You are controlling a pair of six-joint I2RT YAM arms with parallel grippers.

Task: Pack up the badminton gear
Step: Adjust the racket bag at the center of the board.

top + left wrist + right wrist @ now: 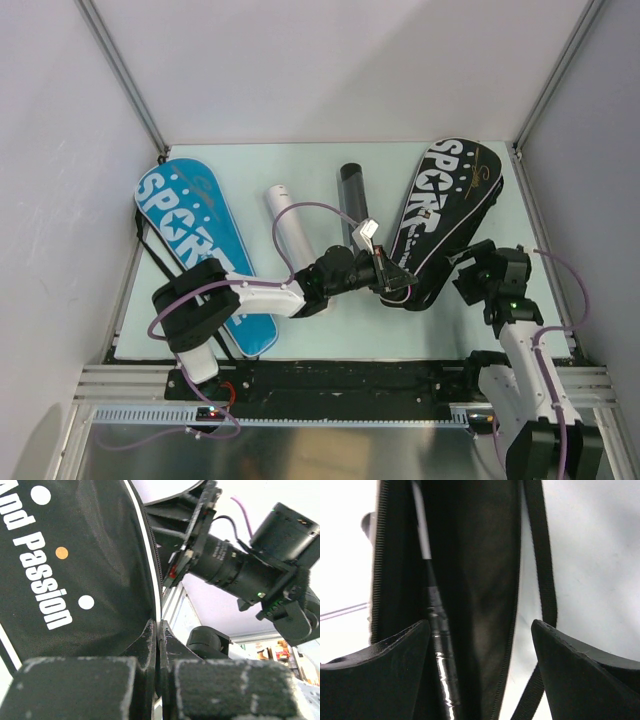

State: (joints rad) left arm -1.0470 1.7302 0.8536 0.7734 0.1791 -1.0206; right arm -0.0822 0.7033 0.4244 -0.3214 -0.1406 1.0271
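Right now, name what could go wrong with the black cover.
The left pincer pinches only a thin edge of the black cover; it may slip free. The open right pincer hangs over the racket handle inside, beside a loose strap; it could snag that.

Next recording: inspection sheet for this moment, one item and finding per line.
Surface: pale green table, no spills seen.
Job's things: blue cover at left; white tube and black tube in the middle; black cover at right, unzipped, with a racket handle inside.
Clutter: nothing seen.
Grippers: left gripper shut on the black cover's edge; right gripper open over the cover's opening.
Cables: purple cables loop off both arms.
Surroundings: white walls, metal frame posts.
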